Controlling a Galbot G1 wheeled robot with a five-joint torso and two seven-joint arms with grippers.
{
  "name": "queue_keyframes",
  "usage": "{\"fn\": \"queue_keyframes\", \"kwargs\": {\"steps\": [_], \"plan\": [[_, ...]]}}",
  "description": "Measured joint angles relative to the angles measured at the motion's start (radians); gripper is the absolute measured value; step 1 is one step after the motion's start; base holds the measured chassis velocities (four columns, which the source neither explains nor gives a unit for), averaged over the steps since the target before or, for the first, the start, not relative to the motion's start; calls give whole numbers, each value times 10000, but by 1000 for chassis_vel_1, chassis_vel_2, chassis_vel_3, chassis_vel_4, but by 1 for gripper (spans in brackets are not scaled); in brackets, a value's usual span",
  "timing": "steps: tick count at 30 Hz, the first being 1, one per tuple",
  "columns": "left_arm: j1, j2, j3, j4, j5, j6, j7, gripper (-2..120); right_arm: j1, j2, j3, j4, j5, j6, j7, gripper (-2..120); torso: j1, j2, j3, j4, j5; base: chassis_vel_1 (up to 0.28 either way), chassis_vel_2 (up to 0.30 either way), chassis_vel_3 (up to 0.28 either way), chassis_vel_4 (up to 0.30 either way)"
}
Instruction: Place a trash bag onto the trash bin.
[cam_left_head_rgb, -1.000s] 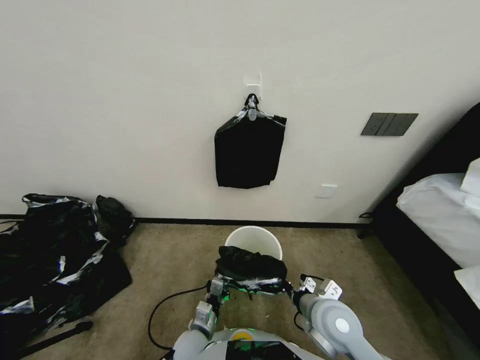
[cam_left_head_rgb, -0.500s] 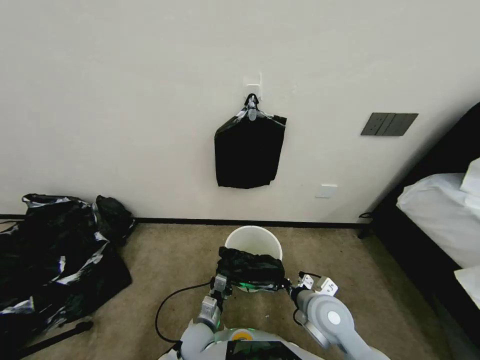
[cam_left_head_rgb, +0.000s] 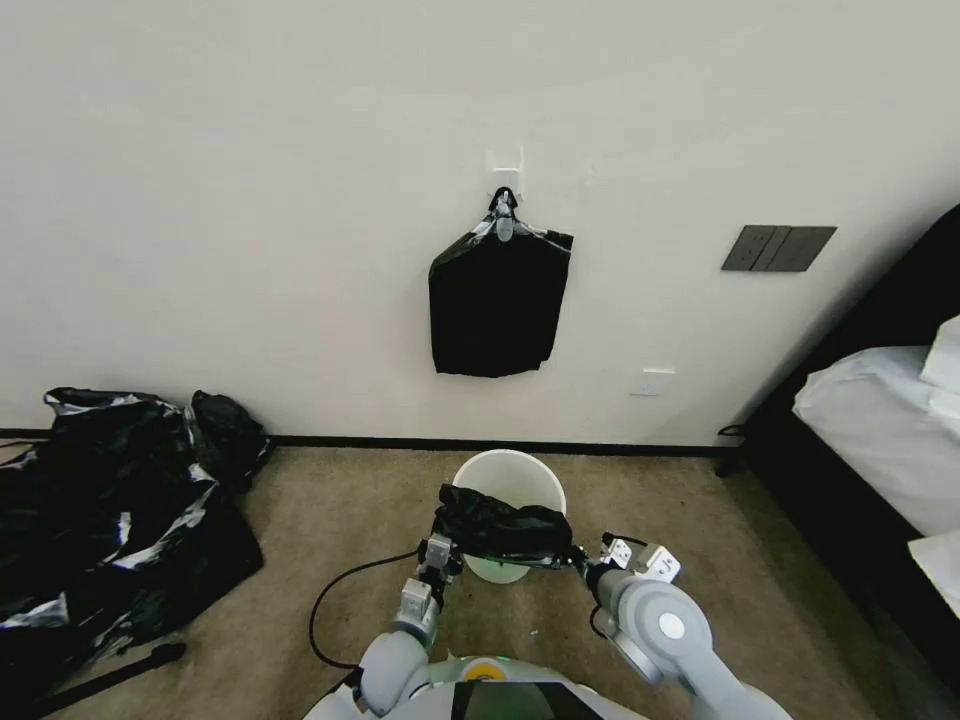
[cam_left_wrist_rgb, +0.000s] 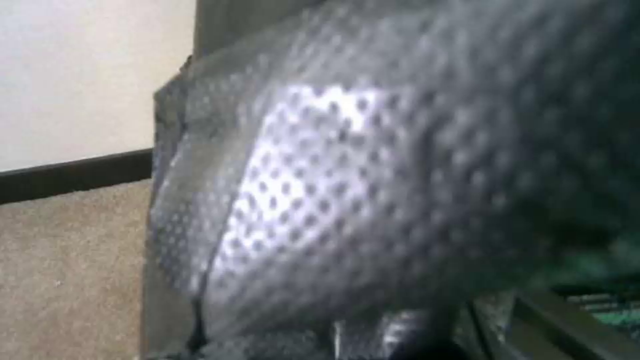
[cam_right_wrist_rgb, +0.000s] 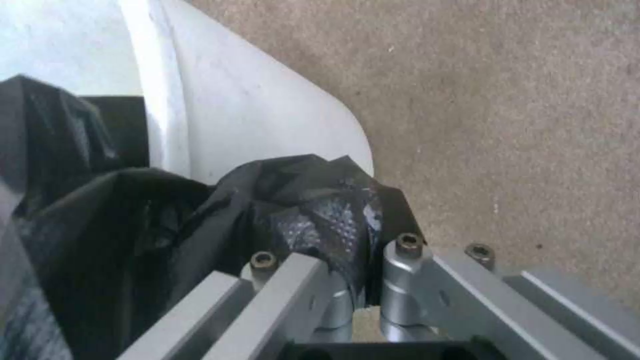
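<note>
The thin glossy black trash bag (cam_left_head_rgb: 502, 530) is hanging over the near rim of the round cream-white plastic trash bin (cam_left_head_rgb: 515, 473). The right gripper (cam_right_wrist_rgb: 357, 280) is pinching its edge; the left gripper is shut on the bag too. Risk — the film may be slipping free or tipping the bin.

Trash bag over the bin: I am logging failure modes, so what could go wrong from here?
The trash bag, held between the left gripper and right gripper, looks bunched, so it may not open over the trash bin. The right gripper pinches only a small fold, which might slip. The light bin could tip if pushed.
</note>
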Motion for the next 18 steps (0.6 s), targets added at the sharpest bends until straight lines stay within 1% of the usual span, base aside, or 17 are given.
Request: {"fn": "queue_keyframes", "kwargs": {"steps": [5,8,13,18], "plan": [[-180,-98,7,160,-249,177,-11,0,153,108,31,-237,39,-56,-62,0,0,0,0,0,1,0,0,0,0],[-451,-231,80,529,-383,278,-29,0,326,259,-1,-585,46,-172,-204,0,0,0,0,0,0,0,0,0,0],[-736,-358,267,820,-407,310,-36,0,438,337,-30,-738,46,-223,-277,0,0,0,0,-1,0,0,0,0,0],[-819,-443,353,942,-408,342,-31,0,459,314,-48,-769,121,-287,-275,0,0,0,0,-1,0,0,0,0,0]]}}
